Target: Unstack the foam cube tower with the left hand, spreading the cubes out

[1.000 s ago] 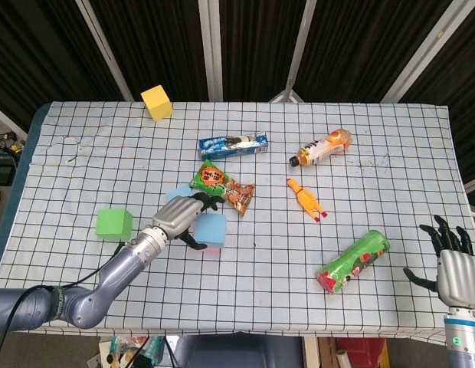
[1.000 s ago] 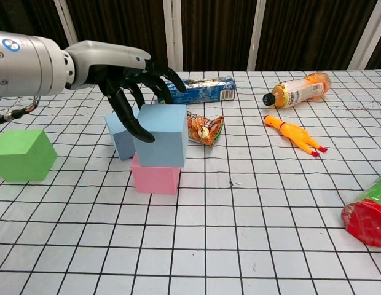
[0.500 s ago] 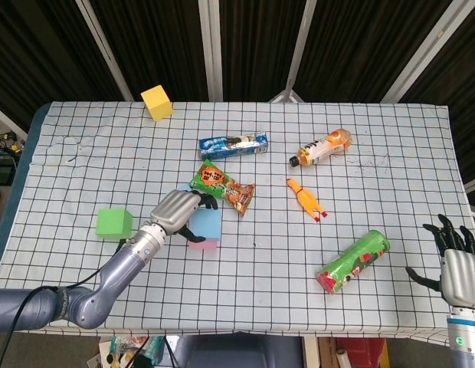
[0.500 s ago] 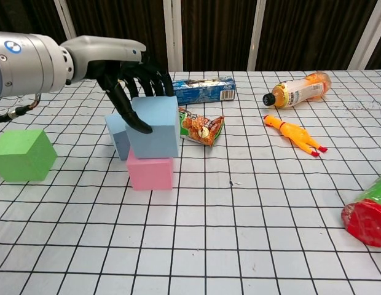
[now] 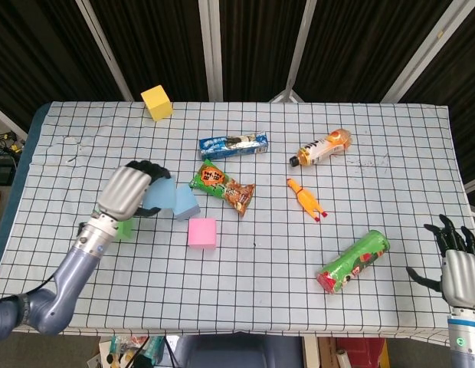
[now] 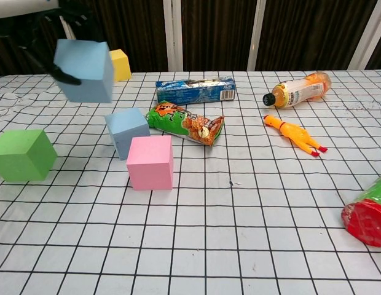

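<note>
My left hand (image 5: 130,189) grips a light blue foam cube (image 6: 85,69), lifted well above the table at the left. In the chest view only dark fingers (image 6: 62,76) show at the cube's left edge. A pink cube (image 5: 201,232) sits alone on the cloth, with a second light blue cube (image 5: 185,202) just behind and left of it. A green cube (image 6: 23,154) rests further left, partly hidden under my left hand in the head view. A yellow cube (image 5: 156,102) stands at the far back left. My right hand (image 5: 454,261) hangs open off the table's front right corner.
A green and orange snack bag (image 5: 222,187) lies right of the blue cube. Behind it lies a blue biscuit packet (image 5: 233,143). An orange drink bottle (image 5: 322,147), a rubber chicken (image 5: 306,198) and a green can (image 5: 352,262) occupy the right half.
My left hand lifted the light blue cube off the pink cube and carried it up and to the left. The pink cube now stands bare. The right hand barely moved.
</note>
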You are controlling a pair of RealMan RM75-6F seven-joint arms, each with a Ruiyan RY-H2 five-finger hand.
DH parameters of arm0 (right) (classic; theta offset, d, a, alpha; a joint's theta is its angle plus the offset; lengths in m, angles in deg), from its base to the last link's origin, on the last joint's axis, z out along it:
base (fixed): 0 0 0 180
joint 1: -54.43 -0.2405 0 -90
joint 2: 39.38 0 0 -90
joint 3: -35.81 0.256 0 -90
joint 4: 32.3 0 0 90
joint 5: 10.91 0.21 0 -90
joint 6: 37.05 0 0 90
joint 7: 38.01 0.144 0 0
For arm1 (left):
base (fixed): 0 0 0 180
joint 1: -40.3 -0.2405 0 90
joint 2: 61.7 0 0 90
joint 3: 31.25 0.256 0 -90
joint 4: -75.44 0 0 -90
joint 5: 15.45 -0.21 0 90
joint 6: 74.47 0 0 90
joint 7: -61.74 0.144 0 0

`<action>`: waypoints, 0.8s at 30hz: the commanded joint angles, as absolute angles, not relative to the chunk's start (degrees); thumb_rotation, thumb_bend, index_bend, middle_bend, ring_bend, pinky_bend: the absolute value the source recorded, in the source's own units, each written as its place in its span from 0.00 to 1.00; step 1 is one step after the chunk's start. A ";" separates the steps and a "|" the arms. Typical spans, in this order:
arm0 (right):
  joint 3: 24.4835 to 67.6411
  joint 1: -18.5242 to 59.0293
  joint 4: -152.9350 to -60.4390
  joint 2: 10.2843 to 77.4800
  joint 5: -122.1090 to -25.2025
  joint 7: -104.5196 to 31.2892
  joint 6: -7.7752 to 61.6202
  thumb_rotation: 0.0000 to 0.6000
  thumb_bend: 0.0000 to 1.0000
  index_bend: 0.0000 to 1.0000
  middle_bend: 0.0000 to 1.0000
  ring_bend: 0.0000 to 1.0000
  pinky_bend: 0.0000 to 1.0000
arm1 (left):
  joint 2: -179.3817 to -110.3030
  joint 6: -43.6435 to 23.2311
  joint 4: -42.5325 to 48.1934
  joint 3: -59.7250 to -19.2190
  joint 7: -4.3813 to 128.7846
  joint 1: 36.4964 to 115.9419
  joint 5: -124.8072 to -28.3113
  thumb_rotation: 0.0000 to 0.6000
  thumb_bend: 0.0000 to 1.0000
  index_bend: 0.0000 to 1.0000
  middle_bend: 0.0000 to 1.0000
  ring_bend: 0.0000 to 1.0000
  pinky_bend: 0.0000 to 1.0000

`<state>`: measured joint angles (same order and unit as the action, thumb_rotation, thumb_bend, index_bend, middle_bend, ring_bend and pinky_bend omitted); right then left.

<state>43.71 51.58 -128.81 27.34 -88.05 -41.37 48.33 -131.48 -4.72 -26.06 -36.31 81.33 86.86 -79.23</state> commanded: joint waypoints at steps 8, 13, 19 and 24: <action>43.55 51.23 -128.70 28.04 -87.87 -42.50 47.80 1.00 0.00 0.24 0.09 0.21 0.07 | -139.31 -4.03 -6.41 -37.32 74.19 82.83 -80.97 1.00 0.36 0.47 0.50 0.31 0.37; 43.91 50.96 -128.02 28.65 -86.92 -42.89 47.36 1.00 0.00 0.24 0.09 0.21 0.07 | -145.35 -6.06 3.36 -39.45 74.23 83.85 -79.96 1.00 0.32 0.45 0.49 0.31 0.36; 43.86 50.58 -127.75 28.93 -86.61 -43.21 46.58 1.00 0.00 0.24 0.09 0.21 0.07 | -150.89 -7.84 9.12 -42.22 79.30 85.04 -76.16 1.00 0.27 0.34 0.38 0.23 0.33; 43.99 50.67 -127.75 28.78 -86.45 -42.93 46.74 1.00 0.00 0.24 0.09 0.21 0.07 | -149.80 -15.17 5.21 -42.75 85.73 85.59 -69.02 1.00 0.07 0.12 0.10 0.03 0.23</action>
<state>43.97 50.67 -127.76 28.79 -86.46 -42.94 46.73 -150.51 -11.49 7.72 -42.19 82.45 85.09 -72.78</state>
